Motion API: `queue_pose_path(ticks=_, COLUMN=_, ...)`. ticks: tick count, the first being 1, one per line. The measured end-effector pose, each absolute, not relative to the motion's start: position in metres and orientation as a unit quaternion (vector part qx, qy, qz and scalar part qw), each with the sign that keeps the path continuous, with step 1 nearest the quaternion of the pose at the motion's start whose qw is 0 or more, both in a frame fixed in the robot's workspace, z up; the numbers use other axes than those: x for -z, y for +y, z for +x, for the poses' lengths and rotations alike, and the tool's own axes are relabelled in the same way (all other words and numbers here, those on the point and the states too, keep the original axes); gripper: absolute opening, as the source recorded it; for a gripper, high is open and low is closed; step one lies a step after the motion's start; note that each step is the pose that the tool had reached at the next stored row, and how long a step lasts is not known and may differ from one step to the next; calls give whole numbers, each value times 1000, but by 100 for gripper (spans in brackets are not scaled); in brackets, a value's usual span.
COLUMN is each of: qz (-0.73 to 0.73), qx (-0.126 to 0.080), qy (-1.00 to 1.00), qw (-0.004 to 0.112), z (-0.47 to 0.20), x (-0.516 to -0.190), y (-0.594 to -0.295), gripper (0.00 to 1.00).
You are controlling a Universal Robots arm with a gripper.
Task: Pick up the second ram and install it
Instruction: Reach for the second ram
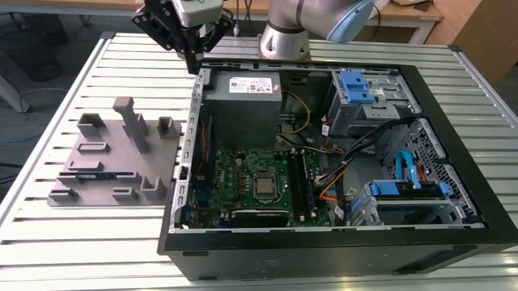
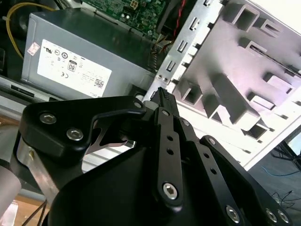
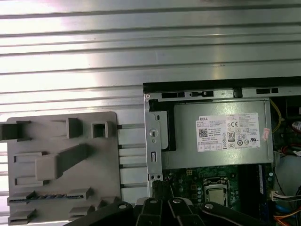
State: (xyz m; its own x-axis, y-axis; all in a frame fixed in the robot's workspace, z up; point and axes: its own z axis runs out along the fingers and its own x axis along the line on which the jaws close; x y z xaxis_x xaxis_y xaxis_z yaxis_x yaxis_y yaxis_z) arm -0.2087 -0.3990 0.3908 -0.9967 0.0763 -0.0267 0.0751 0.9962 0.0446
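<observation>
Grey fixture (image 1: 121, 163) on the slatted table (image 1: 48, 242), at the exterior view's left; the second ram (image 1: 99, 176) stands on edge in one of its slots — untouched. Gripper (image 1: 193, 63) — jaws drawn together, empty — hangs over a corner of the open computer case (image 1: 324, 242), near the power supply (image 1: 242, 103).

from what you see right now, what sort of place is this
Probably a robotics lab or workshop bench for computer assembly: an open desktop computer case lies on a slatted metal table, a grey fixture sits beside it, and a robot arm stands behind.
</observation>
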Motion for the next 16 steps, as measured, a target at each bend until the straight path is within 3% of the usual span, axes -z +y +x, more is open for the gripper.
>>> queue_pose_path(ticks=16, qz=38, qx=-22, qy=999, qw=14, z=-239, x=-389, y=-399, gripper=11)
